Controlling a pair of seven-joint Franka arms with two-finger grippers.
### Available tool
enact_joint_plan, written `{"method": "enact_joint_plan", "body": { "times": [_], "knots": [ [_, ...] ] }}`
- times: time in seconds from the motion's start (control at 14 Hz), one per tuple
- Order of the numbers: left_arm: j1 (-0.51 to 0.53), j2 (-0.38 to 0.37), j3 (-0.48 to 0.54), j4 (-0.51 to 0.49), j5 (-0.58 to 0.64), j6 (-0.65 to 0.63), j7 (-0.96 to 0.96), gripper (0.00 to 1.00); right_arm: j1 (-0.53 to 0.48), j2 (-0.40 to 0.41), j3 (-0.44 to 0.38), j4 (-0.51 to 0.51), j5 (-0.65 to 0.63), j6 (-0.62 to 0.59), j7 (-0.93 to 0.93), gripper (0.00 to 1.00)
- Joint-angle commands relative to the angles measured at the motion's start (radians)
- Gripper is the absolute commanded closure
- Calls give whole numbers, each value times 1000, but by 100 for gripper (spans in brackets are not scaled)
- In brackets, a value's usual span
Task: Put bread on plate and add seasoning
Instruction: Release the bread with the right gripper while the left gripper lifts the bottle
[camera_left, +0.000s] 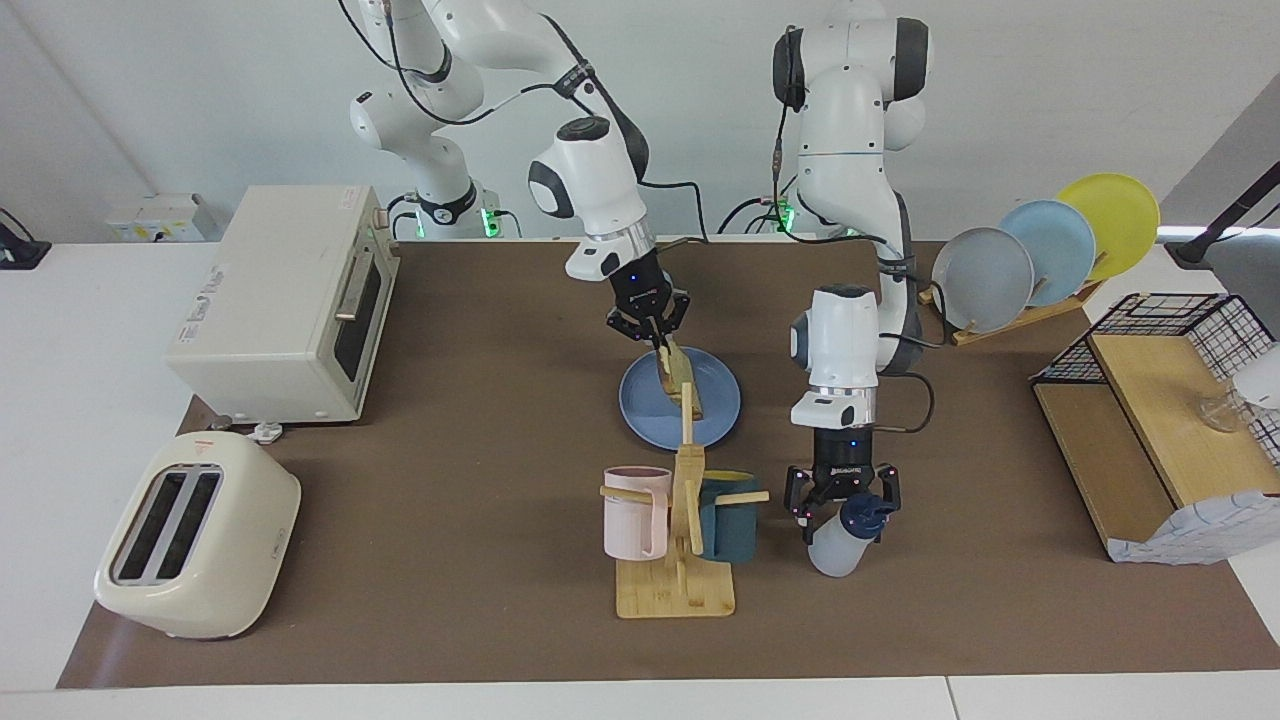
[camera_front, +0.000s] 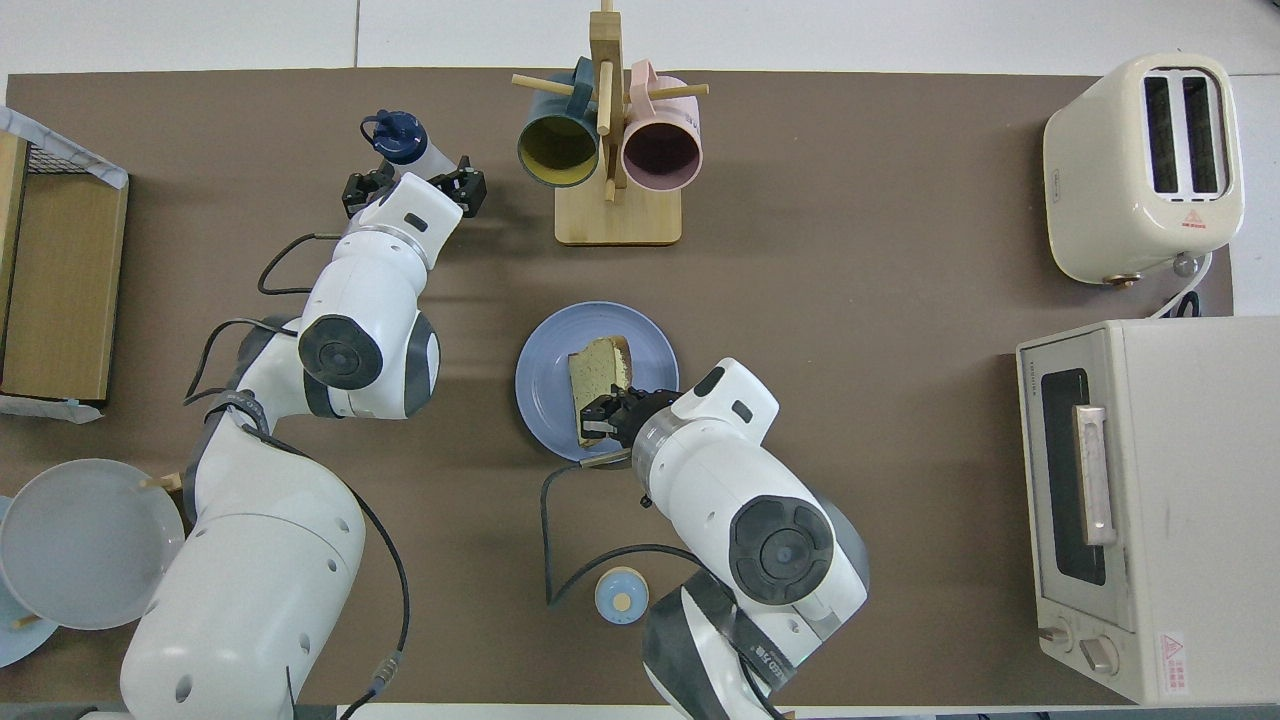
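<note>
The bread (camera_front: 598, 372) slants on the blue plate (camera_front: 545, 385), its far edge down on the plate (camera_left: 720, 415). My right gripper (camera_left: 649, 338) is low over the plate's nearer rim, shut on the raised near edge of the bread (camera_left: 681, 383). The right gripper (camera_front: 607, 418) hides that edge from above. The seasoning (camera_left: 838, 545), a white bottle with a navy cap, sits at a slant toward the left arm's end, beside the mug stand. My left gripper (camera_left: 843, 500) is open, one finger on each side of the bottle's upper part. From above the left gripper (camera_front: 413, 188) covers the body of the seasoning (camera_front: 400, 138).
A wooden mug stand (camera_left: 675, 590) with a pink and a teal mug stands farther from the robots than the plate. A toaster (camera_left: 195, 535) and an oven (camera_left: 285, 300) are at the right arm's end. A plate rack (camera_left: 1040, 250) and a wooden shelf (camera_left: 1150, 420) are at the left arm's end. A small bell (camera_front: 620, 595) sits near the robots.
</note>
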Motion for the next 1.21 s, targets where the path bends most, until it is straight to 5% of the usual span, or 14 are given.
{"method": "enact_joint_plan", "body": {
  "times": [0.0, 0.07, 0.14, 0.29, 0.36, 0.86, 1.14],
  "knots": [
    [-4, 22, 15, 28, -18, -14, -5, 0, -21, -29, 4, -28, 16, 11, -7, 21],
    [-4, 22, 15, 27, -18, -16, -5, 9, -19, -28, 4, -22, 14, 10, -7, 0],
    [-4, 22, 15, 24, -16, -16, -3, 27, -21, -25, 3, -8, 12, -4, -7, 0],
    [-4, 21, 16, 22, -15, -34, -2, 88, -36, -25, 0, 44, 5, -82, -10, 0],
    [-4, 21, 16, 22, -13, -48, 0, 100, -51, -28, 0, 87, 2, -149, -13, 0],
    [14, 11, 16, 28, -10, -39, 0, 100, -152, -60, -5, 386, -113, -661, -109, 0],
    [43, -79, 18, 25, -7, -141, 18, 100, -287, -121, -7, 490, -101, -961, -304, 0]
  ]
}}
